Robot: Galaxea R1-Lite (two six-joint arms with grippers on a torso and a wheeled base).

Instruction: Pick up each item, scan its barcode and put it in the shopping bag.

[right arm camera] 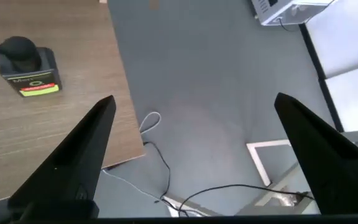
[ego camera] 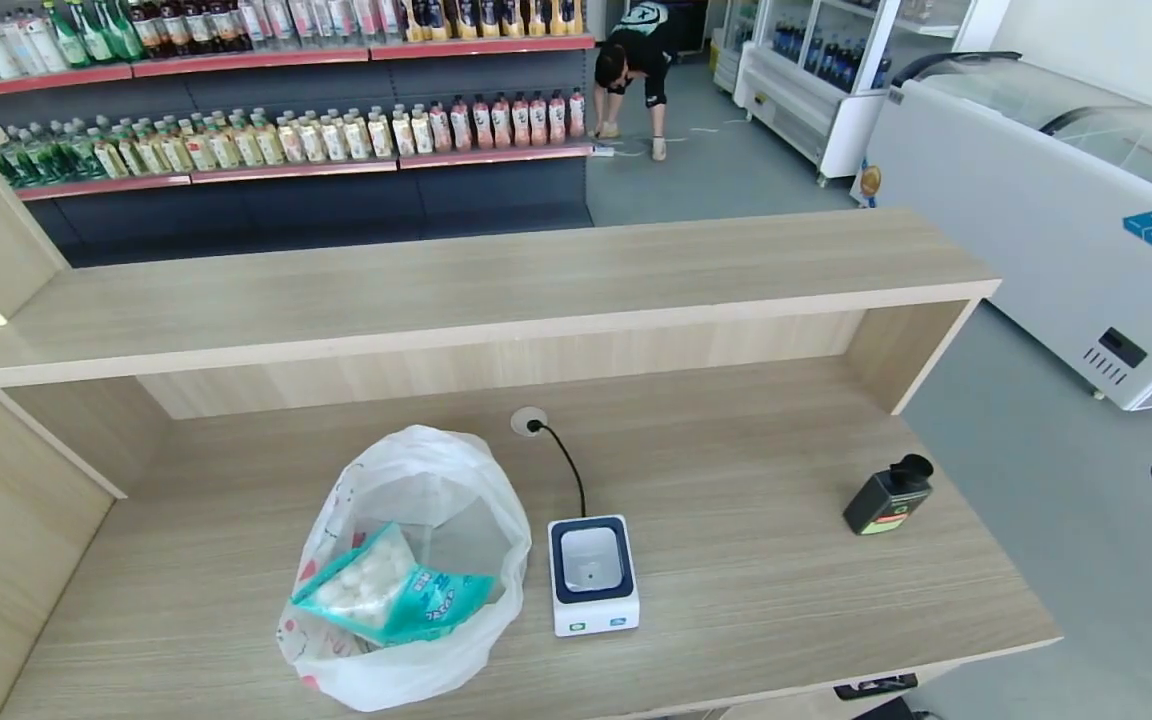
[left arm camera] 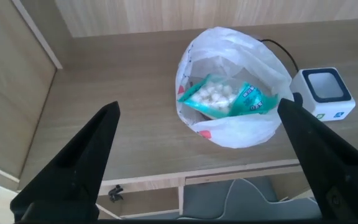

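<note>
White crinkly shopping bag [ego camera: 436,470] beside boxy scanner [ego camera: 592,575]; squat black bottle [ego camera: 886,497]

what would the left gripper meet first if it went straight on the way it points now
Probably the shopping bag: the open left gripper centres on its mouth, so maybe the teal packet inside first. Depth is unclear.

Packet [ego camera: 391,595] in bag [ego camera: 436,465]; scanner [ego camera: 592,575] just right of bag; bottle [ego camera: 888,495] far right on counter [ego camera: 736,545].
</note>
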